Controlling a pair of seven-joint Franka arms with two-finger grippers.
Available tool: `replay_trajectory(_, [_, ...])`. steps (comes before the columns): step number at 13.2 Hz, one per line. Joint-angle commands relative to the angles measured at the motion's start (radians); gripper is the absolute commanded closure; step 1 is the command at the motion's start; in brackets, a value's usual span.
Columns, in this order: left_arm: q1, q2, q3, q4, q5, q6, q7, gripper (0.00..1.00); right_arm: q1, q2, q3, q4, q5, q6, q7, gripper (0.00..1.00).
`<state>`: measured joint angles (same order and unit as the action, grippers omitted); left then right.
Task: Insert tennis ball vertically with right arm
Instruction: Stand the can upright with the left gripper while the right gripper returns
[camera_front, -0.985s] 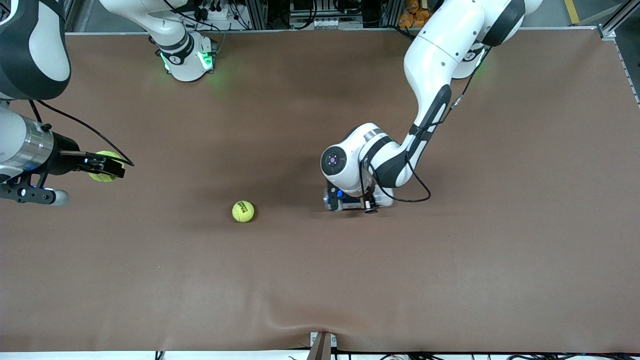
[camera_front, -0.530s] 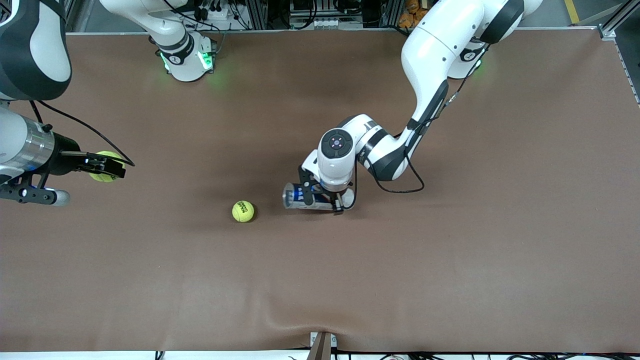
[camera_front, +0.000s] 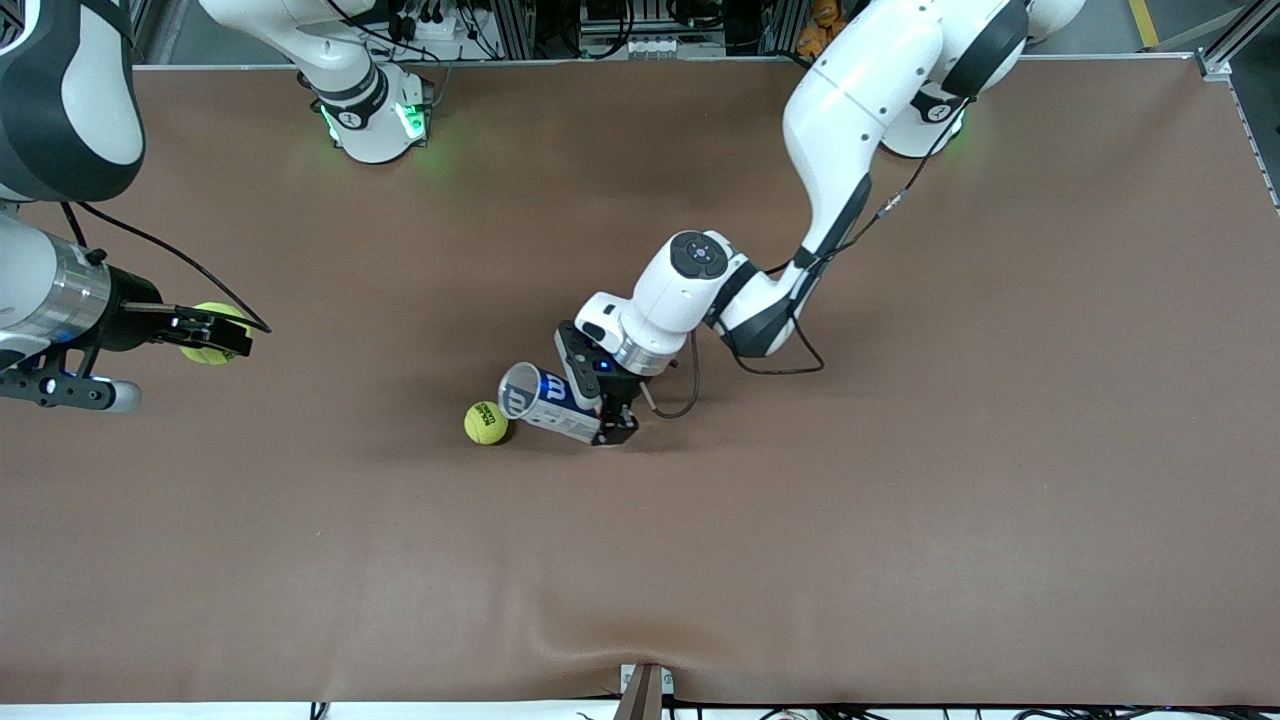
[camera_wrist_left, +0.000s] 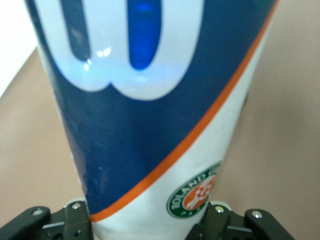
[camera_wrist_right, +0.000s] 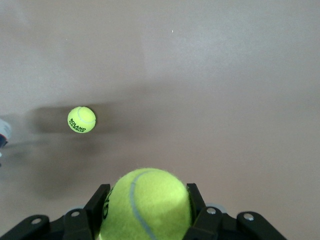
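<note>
The right gripper (camera_front: 215, 335) hung over the right arm's end of the table (camera_front: 900, 520), its 2 fingers clamped on a yellow-green tennis ball (camera_front: 205, 330). In the right wrist view that held tennis ball (camera_wrist_right: 146, 202) sat squeezed between the black fingers (camera_wrist_right: 197, 200), filling the gap between them.

The left gripper (camera_front: 605, 400) was over the middle of the table, its fingers closed around a Wilson tennis ball can (camera_front: 545, 400). The can was tilted well off upright, nearly on its side, with its open mouth (camera_front: 517, 390) pointing toward the right arm's end of the table. The left wrist view showed the can's (camera_wrist_left: 150, 115) blue and white wall, an orange stripe and a round Roland Garros badge (camera_wrist_left: 196, 196), with a finger (camera_wrist_left: 75, 222) pressed against each flank.

A 2nd tennis ball (camera_front: 486, 422) lay loose on the table, just beside the can's mouth and a little nearer to the front camera; whether they touched could not be told. The right wrist view showed this loose ball (camera_wrist_right: 81, 119) lying well apart from the held one.
</note>
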<state>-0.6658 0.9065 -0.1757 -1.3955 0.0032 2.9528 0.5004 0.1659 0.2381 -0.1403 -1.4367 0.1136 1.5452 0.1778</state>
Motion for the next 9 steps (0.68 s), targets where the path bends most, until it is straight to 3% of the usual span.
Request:
replay_trajectory(1, [-0.043, 0.080, 0.004, 0.010, -0.107, 0.220, -0.019, 0.32, -0.005, 0.000, 0.010, 0.010, -0.011, -0.005, 0.000, 1.00])
replay_trajectory(4, [-0.075, 0.140, 0.004, 0.004, -0.187, 0.412, -0.022, 0.33, -0.003, 0.003, 0.010, 0.010, -0.009, 0.003, 0.012, 1.00])
replay_trajectory(9, [-0.067, 0.132, 0.004, -0.126, -0.198, 0.600, -0.066, 0.35, 0.052, 0.012, 0.013, 0.015, 0.008, 0.024, 0.138, 1.00])
